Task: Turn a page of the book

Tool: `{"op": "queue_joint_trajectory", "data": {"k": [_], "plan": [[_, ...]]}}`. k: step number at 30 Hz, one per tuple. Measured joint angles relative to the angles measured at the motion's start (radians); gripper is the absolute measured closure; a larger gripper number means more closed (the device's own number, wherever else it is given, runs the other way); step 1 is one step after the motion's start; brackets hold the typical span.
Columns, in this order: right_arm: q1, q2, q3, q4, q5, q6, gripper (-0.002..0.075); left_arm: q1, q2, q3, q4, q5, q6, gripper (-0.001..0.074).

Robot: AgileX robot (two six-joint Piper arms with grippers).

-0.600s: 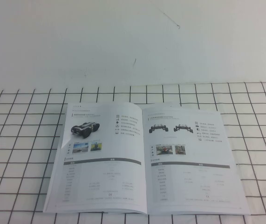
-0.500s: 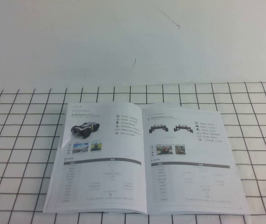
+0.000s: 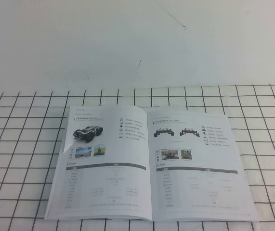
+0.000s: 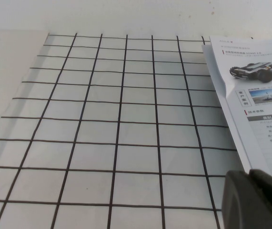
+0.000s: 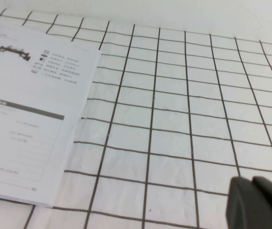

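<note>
The book [image 3: 103, 168] lies open and flat on the gridded cloth, near the front edge in the high view. Its right-hand leaf is the page [image 3: 197, 168], showing two black wheeled robots at its top. The left-hand leaf shows a single tilted dark robot. Neither arm shows in the high view. My left gripper [image 4: 251, 177] is shut and empty, over the cloth beside the book's left leaf [image 4: 259, 95]. My right gripper [image 5: 253, 182] is shut and empty, over the cloth several grid squares from the page [image 5: 26, 105].
A white cloth with a black grid [image 3: 26, 144] covers the table. A plain white wall [image 3: 127, 43] rises behind it. Bare grid squares [image 5: 197, 105] lie on both sides of the book [image 4: 102, 124].
</note>
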State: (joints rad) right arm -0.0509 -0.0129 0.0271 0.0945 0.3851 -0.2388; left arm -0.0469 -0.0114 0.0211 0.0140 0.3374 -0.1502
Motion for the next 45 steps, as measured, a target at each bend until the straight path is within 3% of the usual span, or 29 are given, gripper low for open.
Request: {"op": "queue_joint_trajectory", "data": {"k": [35, 45], "plan": [[0.0, 0.0, 0.0, 0.0, -0.003, 0.0, 0.0728, 0.0, 0.0, 0.0, 0.037, 0.0, 0.008, 0.0738], [0.0, 0.0, 0.0, 0.0, -0.04, 0.0, 0.0728, 0.0, 0.0, 0.006, 0.024, -0.12, 0.008, 0.0738]]}}
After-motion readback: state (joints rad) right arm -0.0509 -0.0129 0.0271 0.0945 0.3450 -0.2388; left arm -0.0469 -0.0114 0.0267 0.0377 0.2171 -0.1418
